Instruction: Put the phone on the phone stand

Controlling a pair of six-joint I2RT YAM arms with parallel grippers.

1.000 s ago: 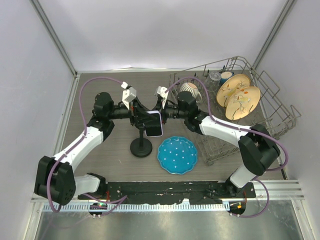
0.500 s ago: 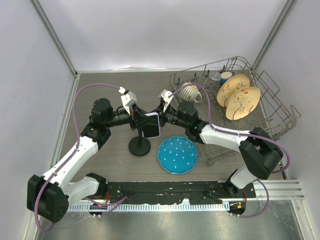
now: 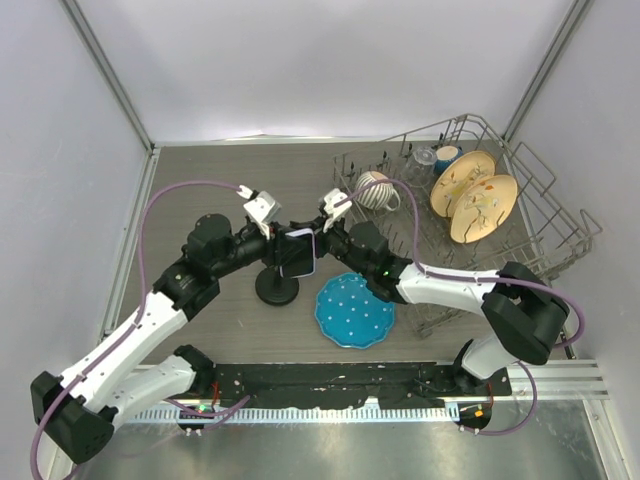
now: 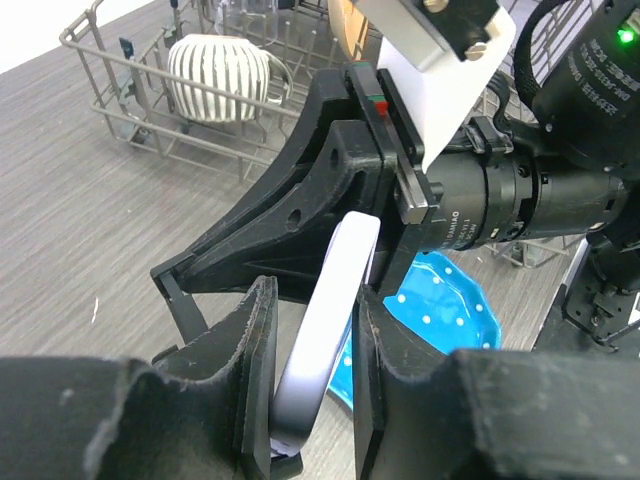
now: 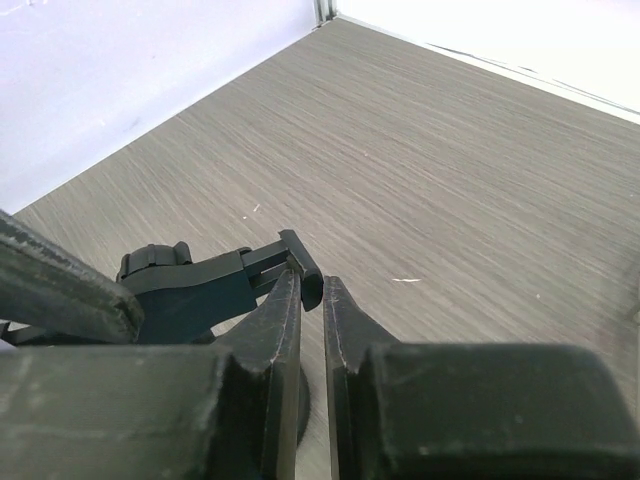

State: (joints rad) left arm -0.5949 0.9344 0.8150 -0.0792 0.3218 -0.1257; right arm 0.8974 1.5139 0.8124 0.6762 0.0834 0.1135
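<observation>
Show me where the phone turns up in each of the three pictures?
Top external: the phone sits mid-table, above the phone stand, between both pincers.
Left wrist: seen edge-on, low centre, between the left pincer fingers.
Right wrist: I cannot make it out.
Shared landmark: the blue plate, also behind the phone in the left wrist view.

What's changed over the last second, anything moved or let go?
Both arms barely moved the phone; it now hangs right over the stand. The left hand still clamps the phone's edge, and the right hand is nearly shut at the stand's clamp. Nothing was let go. The plate and rack stayed put.
</observation>
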